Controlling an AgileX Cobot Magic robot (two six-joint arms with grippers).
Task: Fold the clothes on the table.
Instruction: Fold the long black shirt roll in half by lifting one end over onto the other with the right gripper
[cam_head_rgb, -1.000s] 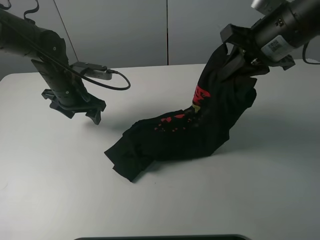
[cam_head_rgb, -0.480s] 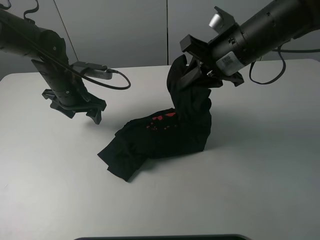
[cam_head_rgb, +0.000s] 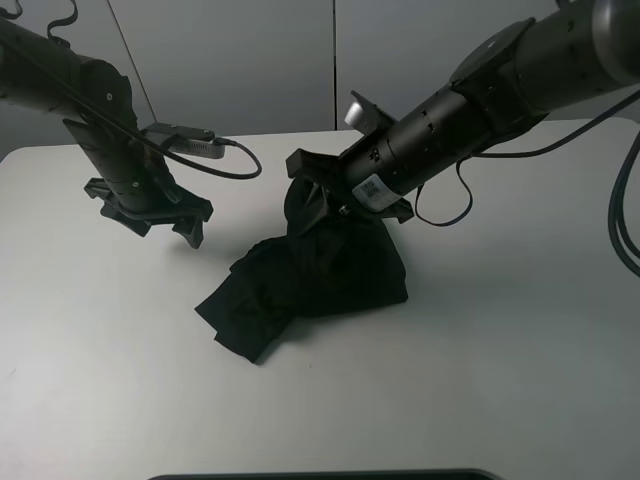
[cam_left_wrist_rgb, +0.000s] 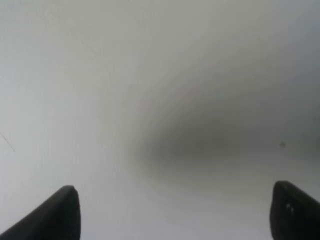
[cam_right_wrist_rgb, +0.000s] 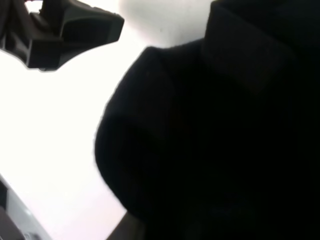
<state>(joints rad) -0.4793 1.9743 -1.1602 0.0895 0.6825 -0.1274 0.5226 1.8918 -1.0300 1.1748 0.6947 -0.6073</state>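
right gripper (cam_head_rgb: 310, 200) clamped on t-shirt (cam_head_rgb: 300, 280), mid-fold toward 9 o'clock; left gripper (cam_head_rgb: 165, 222) jaws apart, idle — next: lay edge flat on table (cam_head_rgb: 480, 360), release

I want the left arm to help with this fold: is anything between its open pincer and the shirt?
Nothing visible. The left pincer hovers open over bare table, and only white tabletop lies between it and the crumpled black shirt, which the right pincer grips at its upper edge.
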